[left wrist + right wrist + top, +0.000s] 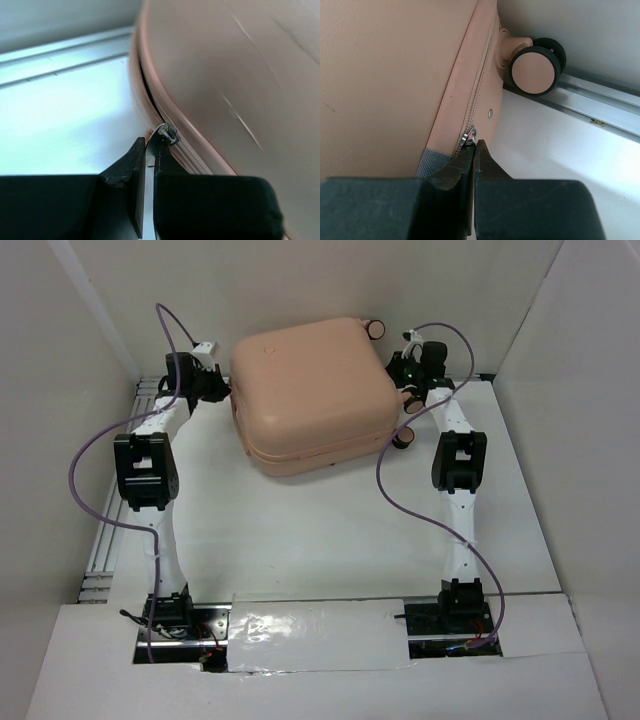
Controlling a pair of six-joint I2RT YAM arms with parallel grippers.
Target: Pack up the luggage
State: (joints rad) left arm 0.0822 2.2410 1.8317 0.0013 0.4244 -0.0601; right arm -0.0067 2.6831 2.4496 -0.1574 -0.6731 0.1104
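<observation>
Peach-pink hard-shell luggage (315,390), clamshell closed

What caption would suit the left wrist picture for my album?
Left end effector pinching the zipper pull on the peach-pink luggage, along its side seam.

- table (300,540): white flat top, with white walls on its left, far and right sides.
- luggage (315,390): peach-pink and closed, lying flat on one shell directly on the table. It is on the far half, roughly centred left to right, with its wheels (378,328) toward the far-right.
- aluminium rail (105,550): slotted, runs along the table's left edge.
- second rail section (600,100): passes just beside one wheel; which table edge it follows is unclear.
- shiny film strip (315,625): lies flat on the near edge, between the arm bases.
- left arm base (168,612) and right arm base (462,602): sit in cutouts at the near edge.
</observation>
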